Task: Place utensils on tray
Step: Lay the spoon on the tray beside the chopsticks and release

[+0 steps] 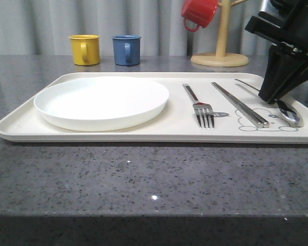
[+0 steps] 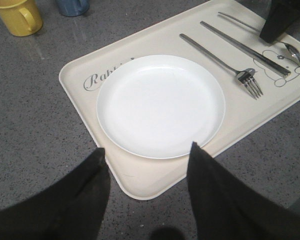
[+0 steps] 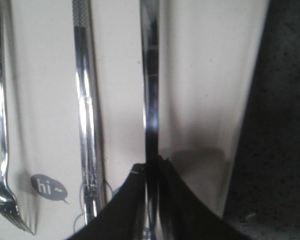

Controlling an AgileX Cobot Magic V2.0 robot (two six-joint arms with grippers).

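Front view: right tool [image 1: 278, 97] angled down at tray's [image 1: 118, 136] 3 o'clock end, letting go of spoon [image 1: 290, 114] handle. Fork [image 1: 200, 106] and chopsticks [image 1: 241, 105] lie flat beside it, plate [image 1: 101, 101] toward 9 o'clock. Left tool [image 2: 147, 170] released, hovering over tray's near edge.

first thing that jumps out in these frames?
The round white plate dominates the left half of the cream tray. To its right lie the fork, the chopsticks and the spoon side by side, with the right hand down on the spoon's handle. The left hand hangs open over the tray's near edge.
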